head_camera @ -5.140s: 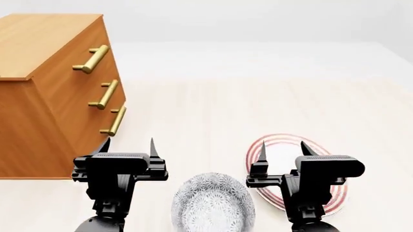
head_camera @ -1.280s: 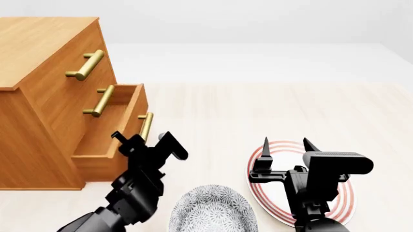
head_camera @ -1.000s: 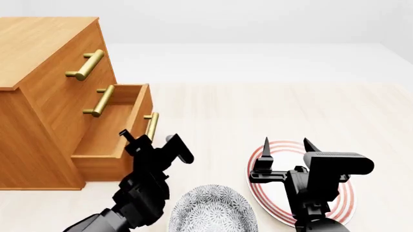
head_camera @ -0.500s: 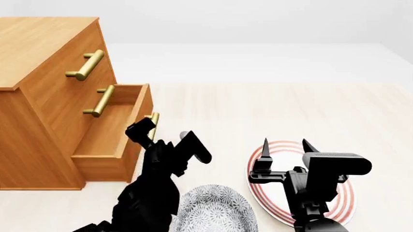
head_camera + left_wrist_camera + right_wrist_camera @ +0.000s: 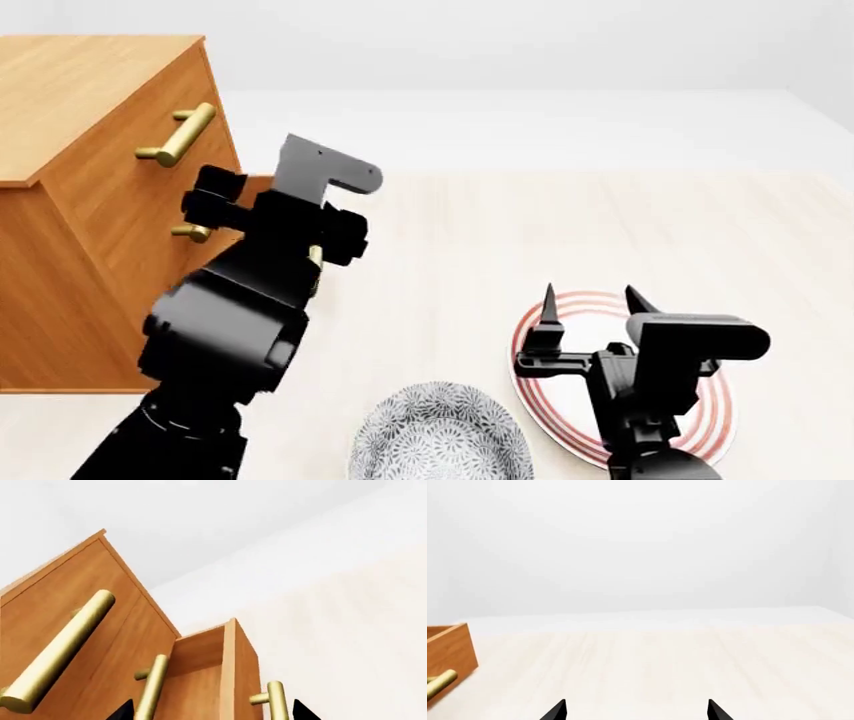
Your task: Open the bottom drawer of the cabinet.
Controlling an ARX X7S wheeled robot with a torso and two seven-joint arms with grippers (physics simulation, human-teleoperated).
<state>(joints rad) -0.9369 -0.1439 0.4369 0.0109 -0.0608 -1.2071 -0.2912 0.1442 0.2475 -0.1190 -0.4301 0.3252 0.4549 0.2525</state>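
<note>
The cabinet [image 5: 94,110] stands at the left of the head view. Its bottom drawer [image 5: 233,670] is pulled out, and the drawer's brass handle [image 5: 277,705] shows close in the left wrist view, beside the middle handle [image 5: 152,687] and the top handle [image 5: 60,650]. My left gripper [image 5: 213,715] is open and holds nothing; only its two dark tips show, wide apart, in front of the drawer fronts. The raised left arm [image 5: 267,260] hides most of the bottom drawer in the head view. My right gripper [image 5: 587,305] is open over the plate, empty.
A red-ringed plate [image 5: 714,400] lies on the pale floor under the right arm. A grey patterned bowl [image 5: 441,435] sits at the near edge between the arms. The drawer's corner [image 5: 450,650] shows far to the side in the right wrist view.
The bottom drawer, shut five seconds ago, now stands pulled out. In the last second my left arm has lifted away from its handle, up in front of the cabinet. The right arm has not moved.
</note>
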